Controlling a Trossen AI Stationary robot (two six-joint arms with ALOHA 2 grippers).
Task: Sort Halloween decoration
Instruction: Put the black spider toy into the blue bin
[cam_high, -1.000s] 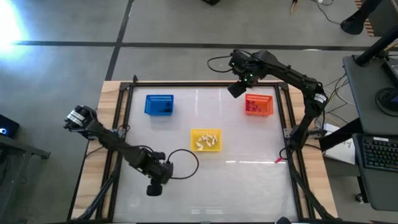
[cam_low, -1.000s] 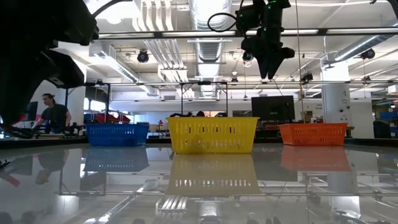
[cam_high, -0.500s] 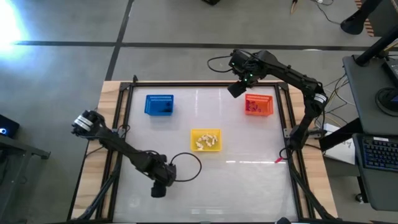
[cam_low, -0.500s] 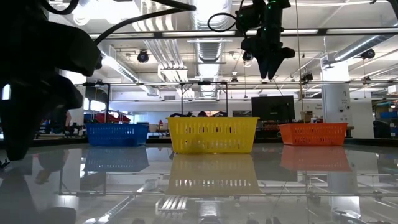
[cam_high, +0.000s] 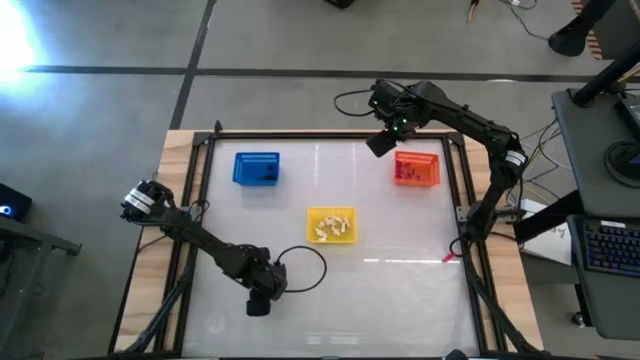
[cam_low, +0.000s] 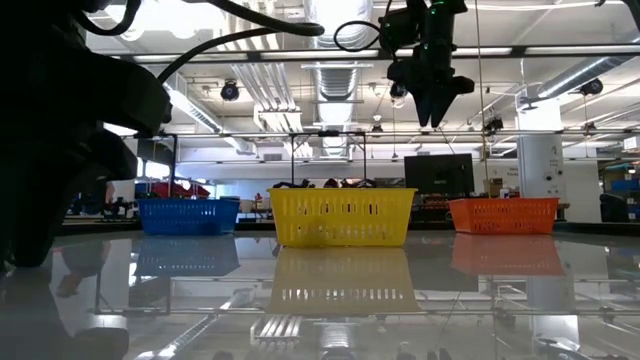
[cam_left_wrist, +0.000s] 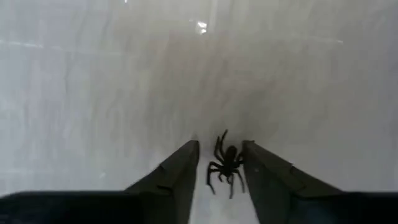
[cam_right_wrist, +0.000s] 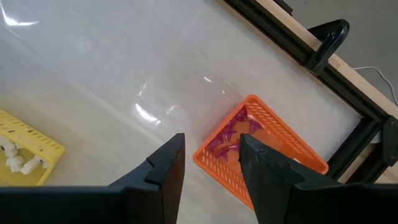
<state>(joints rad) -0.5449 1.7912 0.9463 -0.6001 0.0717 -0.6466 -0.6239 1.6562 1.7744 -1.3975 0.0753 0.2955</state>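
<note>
We see the black spider (cam_left_wrist: 226, 167) on the tabletop (cam_high: 400, 290), lying between the spread fingers of our left hand (cam_left_wrist: 221, 180), far nearer than the right hand (cam_high: 378, 146), also spread, empty.

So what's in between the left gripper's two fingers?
A black spider lies on the white table between the left gripper's open fingers, its legs meeting the right-hand one. The left wrist view shows it.
</note>
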